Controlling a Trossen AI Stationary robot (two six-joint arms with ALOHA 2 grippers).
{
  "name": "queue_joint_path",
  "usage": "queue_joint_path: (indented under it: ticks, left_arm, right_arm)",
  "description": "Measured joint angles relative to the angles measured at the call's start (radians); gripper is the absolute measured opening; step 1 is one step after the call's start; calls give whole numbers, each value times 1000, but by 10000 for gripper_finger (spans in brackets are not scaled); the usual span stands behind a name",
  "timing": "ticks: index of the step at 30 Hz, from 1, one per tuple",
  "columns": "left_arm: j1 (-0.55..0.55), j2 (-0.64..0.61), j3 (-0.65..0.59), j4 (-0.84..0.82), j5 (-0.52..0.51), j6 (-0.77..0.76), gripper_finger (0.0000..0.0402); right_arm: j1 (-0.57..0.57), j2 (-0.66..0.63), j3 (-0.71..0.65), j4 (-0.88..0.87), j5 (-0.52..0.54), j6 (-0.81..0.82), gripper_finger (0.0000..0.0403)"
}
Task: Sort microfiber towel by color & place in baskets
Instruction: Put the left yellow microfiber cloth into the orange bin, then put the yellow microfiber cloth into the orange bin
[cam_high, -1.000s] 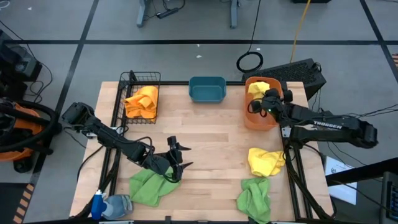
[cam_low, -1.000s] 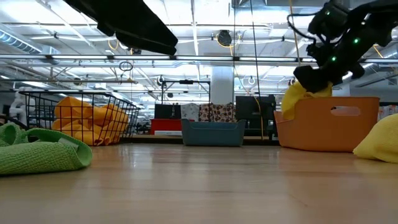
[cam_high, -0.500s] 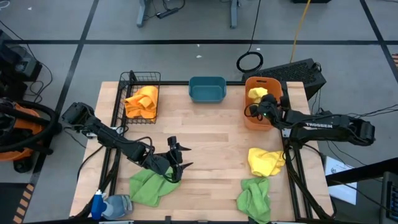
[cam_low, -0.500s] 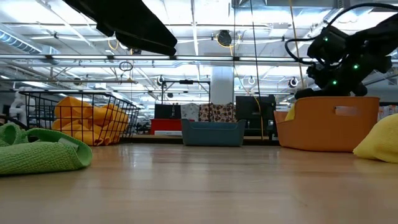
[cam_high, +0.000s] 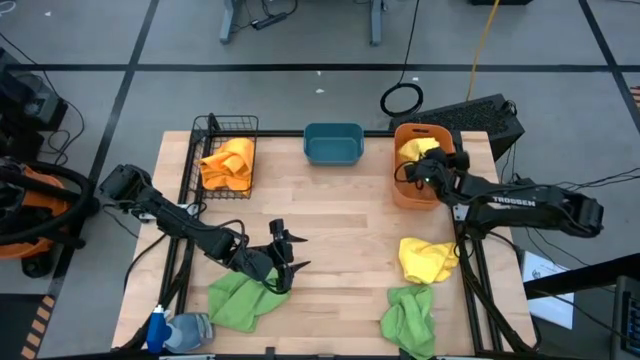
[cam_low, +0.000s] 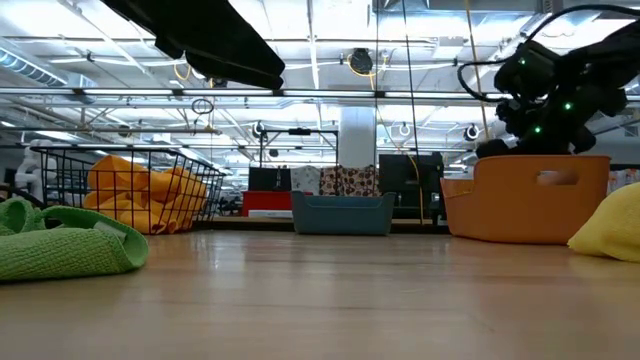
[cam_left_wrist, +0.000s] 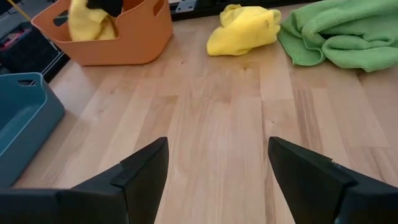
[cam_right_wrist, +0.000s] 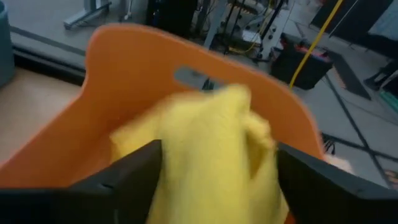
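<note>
We have the right gripper (cam_high: 412, 172) over the orange bin (cam_high: 409, 192) at 1 o'clock, jaws spread – yellow towel (cam_right_wrist: 205, 149) inside, so lift straight up clear of the rim. Left gripper (cam_high: 285, 254) hangs spread by the green towel (cam_high: 238, 299) at 7 o'clock – next pick.

Along the top of the high view stand my three baskets: the black wire-mesh basket (cam_high: 228, 152) at upper left holds orange towels (cam_high: 228, 164), the squat teal tub (cam_high: 333, 144) sits at upper centre, and the taller orange bin (cam_high: 410, 188) at upper right holds a yellow towel (cam_high: 414, 148). Lower right lie a crumpled yellow towel (cam_high: 427, 259) and, just below it, a green towel (cam_high: 409, 318). Another green towel (cam_high: 238, 301) lies at lower left.
</note>
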Motion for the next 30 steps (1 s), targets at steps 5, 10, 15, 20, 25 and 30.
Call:
queue_joint_path:
  ticks: [5,10,15,20,25,30]
  left_arm:
    - [0,0,0,0,0,1,280]
    - [0,0,0,0,0,-2,280]
    - [-1,0,0,-1,1,-17,280]
    - [-10,0,0,-3,33,-38,280]
    - [-15,1,0,-4,55,-53,280]
    - [-13,1,0,-2,55,-53,280]
  right_arm:
    - [1,-38,77,-100,-15,-26,333]
    - [2,-70,200,-281,-137,-9,342]
    - [59,-124,285,-395,-453,61,341]
    - [235,-201,285,-388,-722,102,341]
    - [499,-245,268,-397,-750,218,341]
    - [727,-218,253,-494,-751,408,341]
